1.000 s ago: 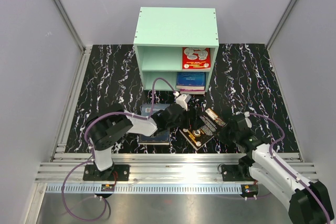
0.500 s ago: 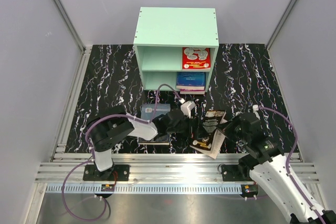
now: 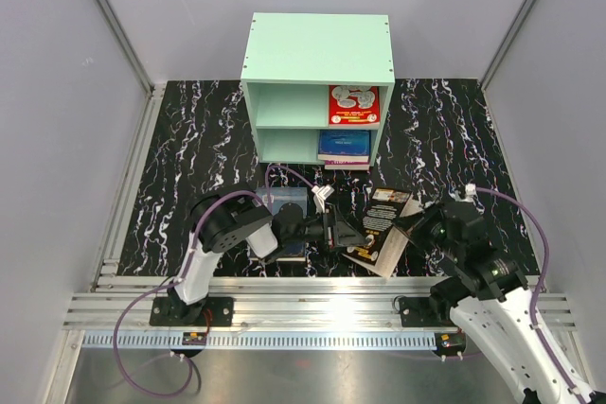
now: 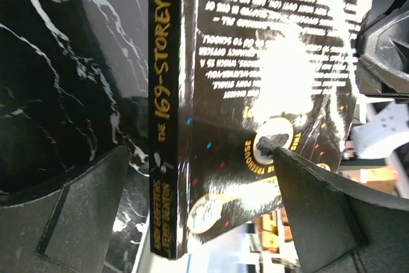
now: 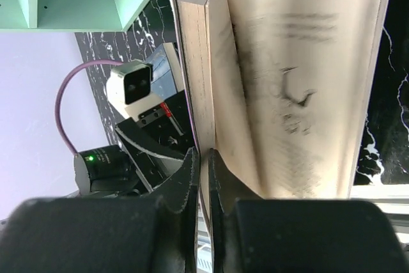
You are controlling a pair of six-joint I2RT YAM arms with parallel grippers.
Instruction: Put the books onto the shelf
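Observation:
The mint-green shelf (image 3: 318, 49) stands at the back. A red book (image 3: 353, 105) is in its upper compartment and a blue one (image 3: 343, 146) in the lower. My right gripper (image 3: 409, 225) (image 5: 204, 161) is shut on the edge of a black book (image 3: 382, 222) (image 5: 287, 81). The book is tipped up off the table with its pages splayed. My left gripper (image 3: 333, 229) (image 4: 198, 180) is open. Its fingers (image 4: 83, 212) stand either side of the book's black spine (image 4: 167, 94) without touching it. A dark blue book (image 3: 282, 205) lies flat, partly under the left arm.
The black marbled tabletop (image 3: 189, 149) is walled in by grey panels left and right. A metal rail (image 3: 303, 290) runs along the near edge. The left wrist camera and its purple cable (image 5: 131, 87) sit close to the lifted book.
The right gripper has raised the black book from flat to tipped up and drawn it rightwards. The left arm has risen a little and turned so that its open gripper faces the book's spine.

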